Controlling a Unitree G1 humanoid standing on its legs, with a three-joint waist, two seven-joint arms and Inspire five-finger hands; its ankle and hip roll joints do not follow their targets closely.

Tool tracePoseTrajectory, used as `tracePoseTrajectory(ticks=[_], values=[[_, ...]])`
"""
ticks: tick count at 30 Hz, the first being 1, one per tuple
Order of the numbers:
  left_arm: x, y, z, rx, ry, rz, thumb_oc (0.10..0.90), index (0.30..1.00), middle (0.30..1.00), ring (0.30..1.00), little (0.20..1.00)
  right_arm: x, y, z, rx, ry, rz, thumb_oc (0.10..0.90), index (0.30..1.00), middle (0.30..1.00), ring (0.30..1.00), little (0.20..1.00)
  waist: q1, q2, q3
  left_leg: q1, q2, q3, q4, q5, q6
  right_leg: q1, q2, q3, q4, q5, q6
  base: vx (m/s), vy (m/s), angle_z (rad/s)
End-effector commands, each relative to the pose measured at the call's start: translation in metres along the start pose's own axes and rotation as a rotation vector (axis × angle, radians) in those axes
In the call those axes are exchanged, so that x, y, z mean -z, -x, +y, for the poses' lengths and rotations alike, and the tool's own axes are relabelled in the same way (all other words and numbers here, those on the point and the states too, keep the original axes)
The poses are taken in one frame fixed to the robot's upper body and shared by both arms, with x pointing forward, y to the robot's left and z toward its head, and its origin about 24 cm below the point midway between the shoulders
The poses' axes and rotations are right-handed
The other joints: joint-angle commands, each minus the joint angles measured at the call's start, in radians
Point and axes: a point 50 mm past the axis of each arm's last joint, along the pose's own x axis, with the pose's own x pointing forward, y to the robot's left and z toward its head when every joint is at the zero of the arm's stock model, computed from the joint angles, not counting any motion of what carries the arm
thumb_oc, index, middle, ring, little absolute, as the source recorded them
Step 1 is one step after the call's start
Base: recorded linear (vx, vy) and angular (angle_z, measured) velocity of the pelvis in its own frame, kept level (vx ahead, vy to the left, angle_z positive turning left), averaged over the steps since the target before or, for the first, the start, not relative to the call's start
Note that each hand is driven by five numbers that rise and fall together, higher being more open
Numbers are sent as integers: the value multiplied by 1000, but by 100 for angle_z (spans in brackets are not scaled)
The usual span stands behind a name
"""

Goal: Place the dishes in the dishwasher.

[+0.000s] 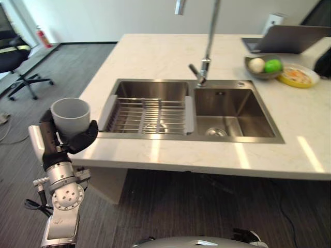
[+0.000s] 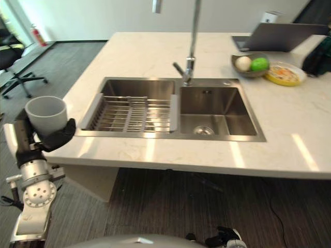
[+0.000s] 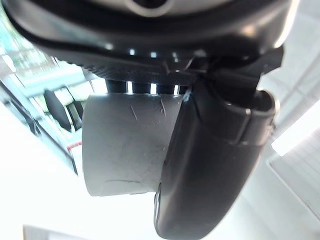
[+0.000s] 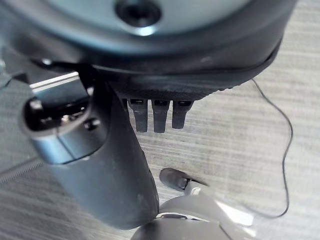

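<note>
Grey plastic cup (image 1: 70,116), upright with its mouth up, is held in the left hand (image 1: 72,140) above the counter's (image 1: 155,57) left front corner. The left wrist view confirms the grasp: the thumb (image 3: 210,165) lies across the cup's side and the fingers curl round the far wall. The right hand (image 4: 125,165) hangs low over the floor, with its fingers straight and nothing in them.

A double stainless sink (image 1: 232,111) is set in the counter; its left basin carries a wire drying rack (image 1: 147,116), which appears empty, and the right basin shows only the drain. A tall faucet (image 1: 204,64) stands between the basins. At the counter's far right are a bowl (image 1: 264,67) holding a white and a green round object, a yellow plate (image 1: 299,76) just beside it, and a laptop (image 1: 289,39) behind them.

Assessment: the step in hand is the carry, with one dish secured and clear of the counter. No dishwasher is visible, so the next move calls for locating it, keeping the cup level, and holding the grasp until the cup is over a rack. The bowl and plate appear to remain to be loaded.
</note>
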Motion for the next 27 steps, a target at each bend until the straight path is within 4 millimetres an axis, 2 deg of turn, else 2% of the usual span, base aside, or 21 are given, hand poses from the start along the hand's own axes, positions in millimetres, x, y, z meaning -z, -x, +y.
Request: tracePoseTrajectory(ticks=[1, 2, 4, 5, 6, 8, 9, 10, 11, 14, 16, 17, 18, 19, 20, 21, 22, 23, 24, 26, 27], values=[[-83, -32, 22, -115, 103, -473, 400, 300, 300, 300, 300, -32, -2, 10, -29, 34, -104, 800, 900, 900, 900, 900, 123, -43, 22, -175, 13, -199, -28, 174, -111, 93, -81, -170, 25, -89, 88, -237, -140, 158], [-88, -33, 19, -96, 92, -495, 400, 300, 300, 300, 300, -33, -2, 7, -21, 37, -113, 800, 900, 900, 900, 900, 145, -36, 26, -244, 3, -224, -38, 239, -128, 94, -78, -260, 26, -89, 84, -226, -65, 215], [-88, -32, 17, -85, 83, -492, 400, 300, 300, 300, 300, -34, -2, 6, -19, 49, -121, 800, 900, 900, 900, 900, 153, -30, 35, -286, -6, -207, -39, 264, -126, 83, -84, -315, 44, -90, 86, -187, 1, 275], [-84, -32, 19, -76, 30, -479, 400, 300, 300, 300, 300, -35, -2, 1, -8, 90, -123, 800, 900, 900, 900, 900, 161, -32, 35, -302, 9, -100, -35, 249, -105, 65, -91, -398, 49, -78, 93, -339, 2, 211], [-83, -31, 16, -48, 17, -471, 400, 300, 300, 300, 300, -30, -2, -5, 5, 120, -106, 800, 900, 900, 900, 900, 120, -51, 27, -271, 83, 135, -14, 234, -88, 68, -85, -471, 34, -67, 100, -316, -12, 183], [-82, -30, 16, -47, 14, -469, 400, 300, 300, 300, 300, -29, -2, -5, 4, 125, -104, 800, 900, 900, 900, 900, 119, -52, 25, -269, 82, 139, -12, 229, -86, 71, -85, -470, 29, -64, 101, -180, -1, 284], [-86, -30, 16, -16, -5, -491, 400, 300, 300, 300, 300, -25, -2, -7, 10, 116, -90, 800, 900, 900, 900, 900, 92, -55, 21, -242, 142, 323, 29, 225, -87, 63, -89, -546, 31, -48, 96, -279, 129, 181], [-81, -30, 13, 34, -47, -473, 400, 300, 300, 300, 300, -21, -2, -13, 33, 80, -65, 800, 900, 900, 900, 900, 62, -62, 0, -192, 163, 454, 55, 169, -72, 55, -106, -614, 34, -32, 80, -220, 219, 58], [-76, -27, 13, 58, -68, -451, 400, 300, 300, 300, 300, -23, -2, -14, 37, 54, -68, 800, 900, 900, 900, 900, 75, -58, -14, -178, 138, 439, 48, 144, -64, 72, -119, -640, 39, -27, 78, 50, 370, 186], [-62, -23, 13, 82, -87, -376, 400, 300, 300, 300, 300, -33, -2, -5, 27, 11, -103, 800, 900, 900, 900, 900, 77, -53, -49, -155, 77, 409, -30, 156, -34, 124, -157, -713, 128, -11, 98, 245, 256, 299], [-62, -23, 6, 126, -68, -363, 400, 300, 300, 300, 300, -37, -2, 4, 15, -63, -129, 800, 900, 900, 900, 900, 51, -84, -43, -125, 4, 369, -36, 90, 19, 114, -267, -721, 330, 62, 162, 322, 279, 123], [-56, -32, 5, 185, -135, -350, 400, 300, 300, 300, 300, 24, 11, -72, 144, -124, 26, 800, 900, 900, 900, 900, -18, -113, -33, -100, -38, 332, -40, 52, 48, 82, -327, -641, 444, 138, 195, 304, 340, 146], [-62, -27, -12, 202, -39, -372, 400, 300, 300, 300, 300, 23, 4, -20, 42, -105, 19, 800, 900, 900, 900, 900, -84, -83, -10, -74, -48, 303, -44, 28, 58, 20, -343, -525, 527, 161, 199, 133, 406, 140], [-60, -20, -24, 245, -18, -365, 400, 300, 300, 300, 300, 3, 0, 1, 24, -109, -22, 800, 900, 900, 900, 900, -127, -55, 13, -66, -51, 293, -49, 40, 77, -86, -325, -358, 622, 170, 183, 12, 408, 168], [-50, -16, -25, 255, -65, -325, 400, 300, 300, 300, 300, -2, 0, 9, 21, -121, -27, 800, 900, 900, 900, 900, -141, -29, 28, -65, -45, 247, -49, 39, 80, -146, -261, -238, 661, 119, 176, -16, 200, 204], [-44, -11, -27, 299, -87, -304, 400, 300, 300, 300, 300, -30, -1, 24, -4, -136, -122, 800, 900, 900, 900, 900, -143, -19, 24, -78, -41, 184, -49, 50, 67, -213, -158, -103, 651, 57, 146, 132, -8, 180], [-41, -11, -31, 311, -74, -286, 400, 300, 300, 300, 300, -25, 0, 21, -14, -199, -117, 800, 900, 900, 900, 900, -172, -32, 21, -81, -56, 129, -49, 48, 51, -227, -100, -16, 593, 3, 137, 203, -146, 165], [-43, -10, -38, 338, -43, -291, 400, 300, 300, 300, 300, -37, 2, 31, -43, -186, -190, 800, 900, 900, 900, 900, -178, -39, 21, -86, -57, 86, -49, 53, 40, -227, -77, 9, 544, -9, 115, 264, -232, 113], [-44, -12, -46, 365, -29, -297, 400, 300, 300, 300, 300, -26, 2, 25, -14, -138, -157, 800, 900, 900, 900, 900, -192, -46, 27, -90, -50, 57, -49, 48, 27, -224, -95, 32, 459, -26, 106, 223, -304, 116], [-48, -11, -50, 394, -4, -316, 400, 300, 300, 300, 300, -18, 1, 20, 17, -210, -133, 800, 900, 900, 900, 900, -204, -62, 24, -88, -43, 40, -49, 29, 13, -212, -141, 39, 288, 15, 116, 233, -239, 117], [-45, -11, -47, 393, -21, -303, 400, 300, 300, 300, 300, -14, 1, 21, 15, -210, -109, 800, 900, 900, 900, 900, -218, -69, 24, -77, -46, 27, -49, 16, 10, -229, -114, 71, 195, 30, 122, 250, -115, 109]])
